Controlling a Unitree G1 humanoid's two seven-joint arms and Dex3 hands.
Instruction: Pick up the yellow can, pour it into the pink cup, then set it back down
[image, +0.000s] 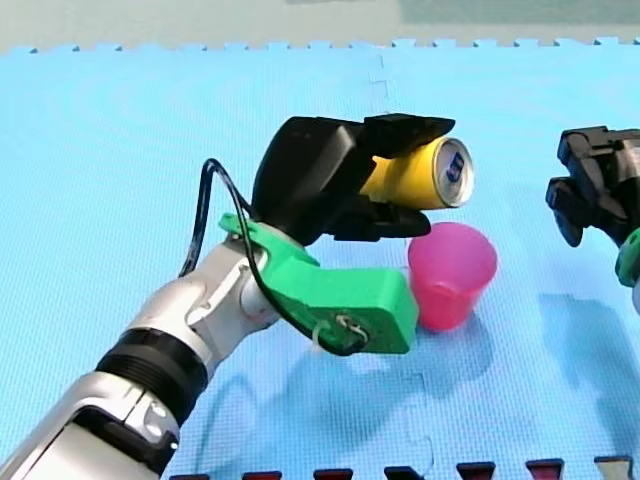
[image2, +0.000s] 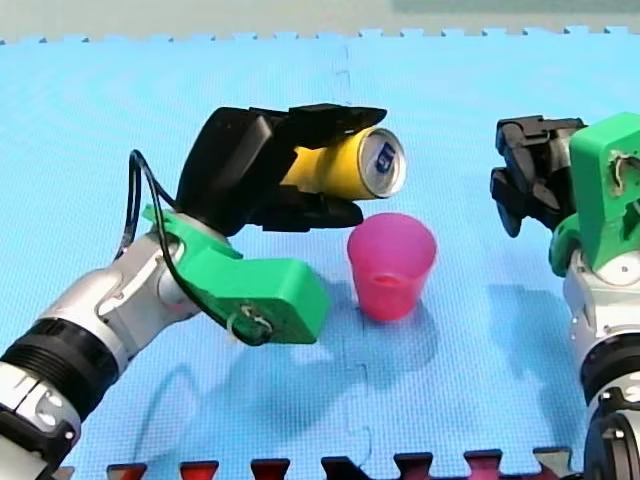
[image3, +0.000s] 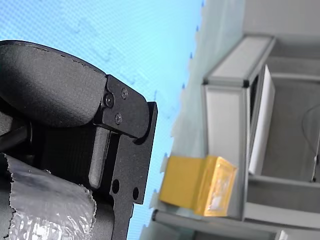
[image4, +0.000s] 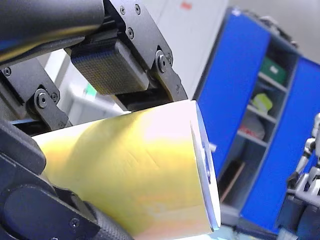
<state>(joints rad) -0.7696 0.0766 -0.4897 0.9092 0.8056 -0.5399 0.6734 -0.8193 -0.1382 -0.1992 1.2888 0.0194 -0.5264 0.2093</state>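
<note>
From the head, we see our left hand (image: 320, 180) clamped on the yellow can (image: 425, 175), tipped sideways just above the pink cup (image: 452, 272) (mid-pour, we judge). Our right hand (image2: 530, 175) hangs well apart. In the second wrist view, fingers (image4: 107, 67) pinch the can. Setting it down remains.

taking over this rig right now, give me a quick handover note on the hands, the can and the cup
Hands: the left robot hand is shut on the yellow metal can and holds it in the air. The right robot hand is off to the right of the cup, holding nothing.
Things: the can is tipped about onto its side, its top end above the rim of the pink plastic cup, which stands upright on the blue foam mat.
Done: can picked up and tipped over the cup; whether anything is flowing cannot be told.
Left: finish the pour, bring the can upright, set it down on the mat.
</note>
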